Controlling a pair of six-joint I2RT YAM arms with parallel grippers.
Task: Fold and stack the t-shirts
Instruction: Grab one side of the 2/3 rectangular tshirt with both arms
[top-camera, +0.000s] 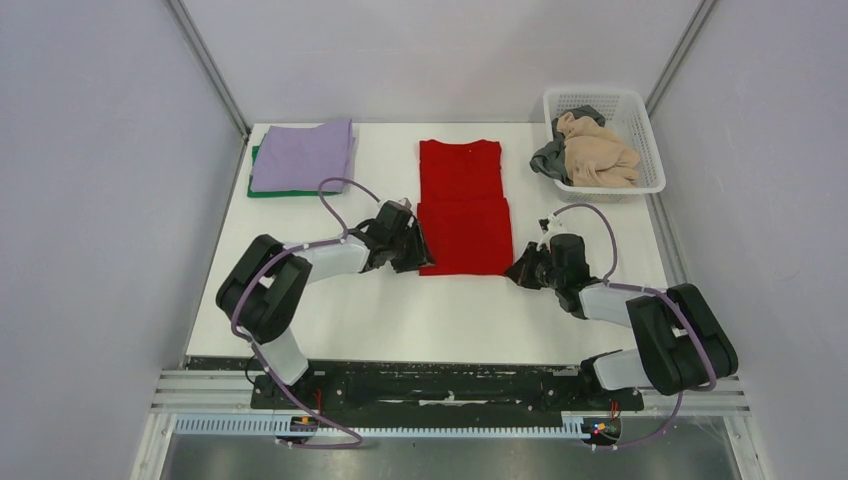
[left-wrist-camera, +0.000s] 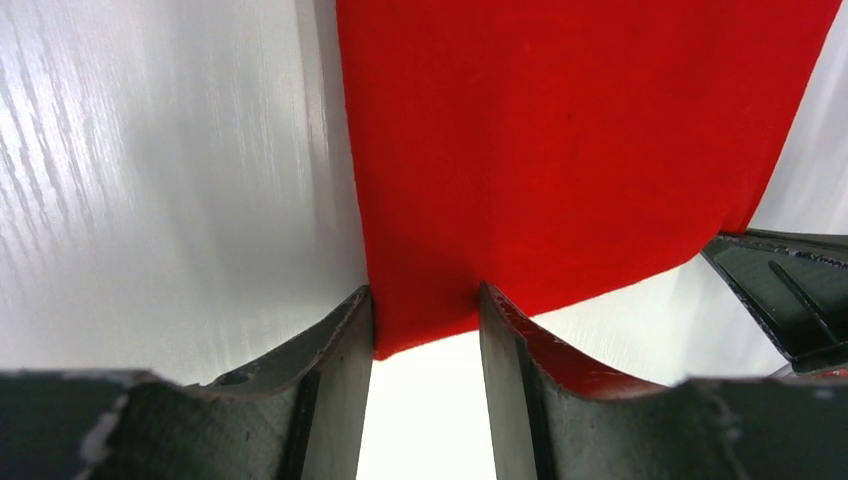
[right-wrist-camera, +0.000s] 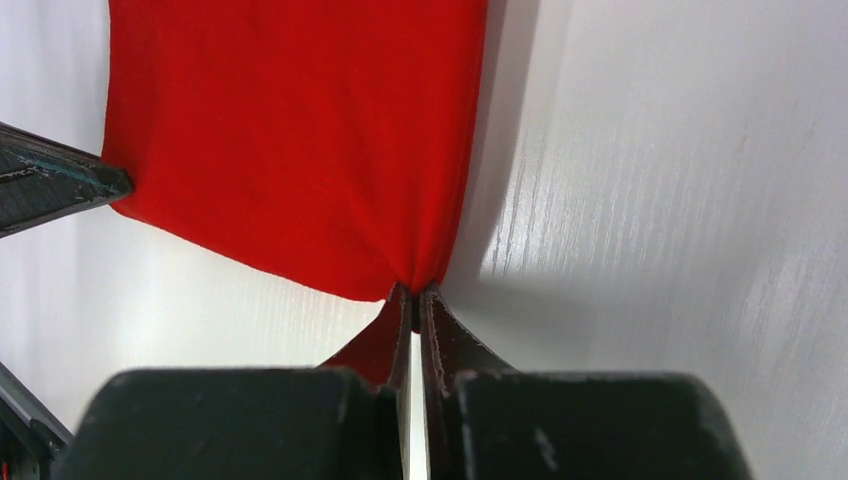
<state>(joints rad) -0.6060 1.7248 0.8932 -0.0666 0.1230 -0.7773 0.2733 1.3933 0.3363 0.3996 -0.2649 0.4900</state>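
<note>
The bright red t-shirt lies flat in a long folded strip at the table's middle. My left gripper is at its near left corner; in the left wrist view the gripper is open, with the red corner between the parted jaws. My right gripper is at the near right corner; in the right wrist view it is shut on the pinched red cloth. The pale lilac t-shirt lies folded on the folded green t-shirt at the far left.
A white lattice basket at the far right corner holds a beige cloth and a grey cloth. Grey walls close in the table on the left, right and back. Bare white table lies in front of the red shirt.
</note>
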